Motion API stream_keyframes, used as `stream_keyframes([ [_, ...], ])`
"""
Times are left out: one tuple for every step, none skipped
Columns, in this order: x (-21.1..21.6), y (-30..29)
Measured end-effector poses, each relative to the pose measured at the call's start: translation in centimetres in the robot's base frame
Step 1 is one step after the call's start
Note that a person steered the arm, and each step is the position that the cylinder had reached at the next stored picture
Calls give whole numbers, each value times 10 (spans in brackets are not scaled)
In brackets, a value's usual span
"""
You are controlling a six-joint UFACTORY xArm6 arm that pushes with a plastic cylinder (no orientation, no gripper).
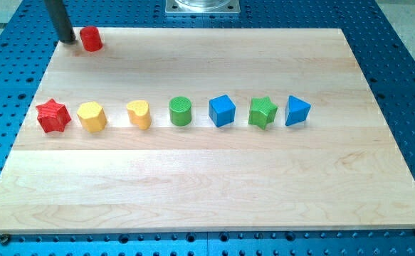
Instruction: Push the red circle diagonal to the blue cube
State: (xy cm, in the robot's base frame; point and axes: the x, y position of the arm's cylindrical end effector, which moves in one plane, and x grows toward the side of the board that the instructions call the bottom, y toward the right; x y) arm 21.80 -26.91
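Observation:
The red circle (90, 38) is a small red cylinder near the board's top left corner. My tip (67, 40) stands just to its left, very close or touching; the rod rises out of the view's top. The blue cube (221, 111) sits in a row across the board's middle, far to the right and below the red circle.
The row holds, from the view's left, a red star (53, 116), a yellow hexagon (92, 116), a yellow heart (139, 114), a green cylinder (181, 112), the blue cube, a green star (263, 112) and a blue triangle (297, 111). The wooden board (207, 192) lies on a blue perforated table.

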Motion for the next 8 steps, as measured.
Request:
stream_keyframes([
  [29,89],
  [69,199],
  [64,216],
  [80,189],
  [122,245],
  [127,334],
  [144,390],
  [112,341],
])
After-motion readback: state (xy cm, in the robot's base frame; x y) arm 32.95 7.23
